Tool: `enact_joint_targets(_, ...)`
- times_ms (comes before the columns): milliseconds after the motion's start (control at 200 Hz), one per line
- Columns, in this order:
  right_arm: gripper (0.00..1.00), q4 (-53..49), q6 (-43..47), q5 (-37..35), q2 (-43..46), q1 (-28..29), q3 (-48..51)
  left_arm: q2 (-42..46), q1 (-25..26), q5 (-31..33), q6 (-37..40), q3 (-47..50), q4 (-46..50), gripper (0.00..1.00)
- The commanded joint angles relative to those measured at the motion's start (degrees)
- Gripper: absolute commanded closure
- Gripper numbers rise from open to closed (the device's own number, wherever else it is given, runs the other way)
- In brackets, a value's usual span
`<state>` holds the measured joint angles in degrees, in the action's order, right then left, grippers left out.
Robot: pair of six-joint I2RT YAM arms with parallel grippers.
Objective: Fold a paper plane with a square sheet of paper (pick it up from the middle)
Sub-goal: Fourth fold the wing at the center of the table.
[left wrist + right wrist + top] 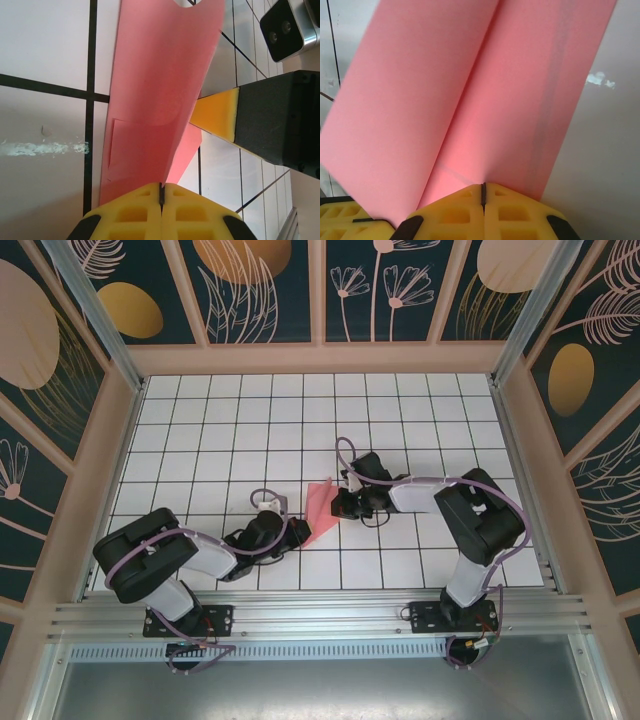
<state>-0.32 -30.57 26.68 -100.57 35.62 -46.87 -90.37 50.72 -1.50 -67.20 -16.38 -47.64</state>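
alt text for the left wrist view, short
Folded pink paper runs up from the shut yellow fingertips of the left gripper at the bottom edge, over a white table with black grid lines. The right gripper, yellow-tipped and black, reaches in from the right and meets the paper's edge.

Left fingers [132,216] clamped shut — right fingers [452,216] likewise.

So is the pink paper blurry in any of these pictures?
Right wrist view: the paper sits so close it looks soft and fuzzy, with a shadowy crease. Left wrist view: sharper, the table lines crisp. Top view: small but clear, evenly lit.
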Motion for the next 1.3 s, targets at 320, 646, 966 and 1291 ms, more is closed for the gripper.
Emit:
enact_joint_targets(320, 0.96, -4.17, 3.29, -4.29, -1.26, -0.03, -2.89, -0.07, -3.28, -5.65, 2.75, 0.12, -0.12, 0.99)
enact_joint_targets(646, 0.97, -5.26, 4.02, -4.03, -2.37, -0.04, -4.63, -1.40, -4.67, -7.38, 2.00, 1.05, -2.71, 1.00)
enact_joint_targets(966, 0.96, -5.93, 4.55, -4.26, -2.75, -0.10, -4.91, -3.82, -5.05, -8.30, 0.44, 2.45, -7.95, 1.00)
enact_joint_targets(1291, 0.96, -6.03, 4.27, -3.78, -2.31, -0.02, -5.51, -3.71, -5.04, -5.59, -0.71, 2.86, -4.84, 1.00)
